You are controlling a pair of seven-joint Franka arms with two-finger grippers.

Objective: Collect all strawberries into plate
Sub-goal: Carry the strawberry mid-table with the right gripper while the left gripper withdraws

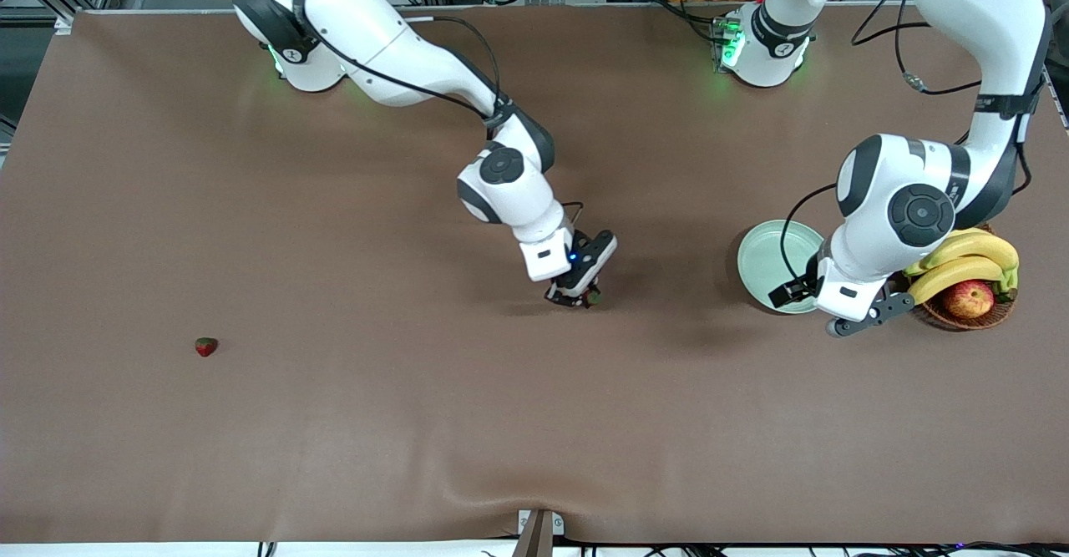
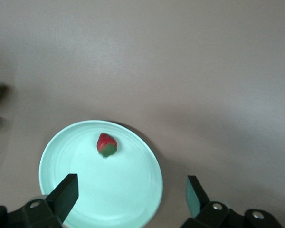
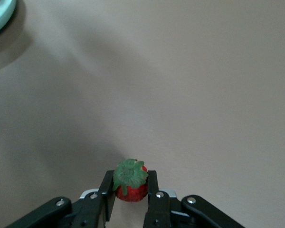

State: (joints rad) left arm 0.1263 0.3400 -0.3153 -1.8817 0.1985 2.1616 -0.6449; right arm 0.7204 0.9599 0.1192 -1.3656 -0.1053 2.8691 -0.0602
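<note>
While the left gripper [image 2: 128, 190] hangs over the pale mint-green plate [image 2: 133, 209] with its fingers [image 2: 66, 190] spread wide and holding nothing, one strawberry [image 2: 106, 144] lies inside the plate, red with a dark green top, resting on the dish's flat floor. That plate [image 1: 756, 265] sits on the brown table [image 1: 334, 440] toward the left arm's end, just beside a wicker basket [image 1: 994, 311] that holds bananas [image 1: 965, 260] and an apple [image 1: 969, 298].

Near the middle of the table, the right gripper [image 3: 129, 194] is a little above the surface with its fingers [image 3: 152, 190] pinched against a second strawberry [image 3: 130, 183], leafy top facing up; in the front view this berry [image 1: 593, 296] shows only as a small dark spot at the fingertips.

A third strawberry [image 1: 205, 346] lies alone on the bare cloth toward the right arm's end, well apart from both grippers and nearer to the front camera than the plate.
</note>
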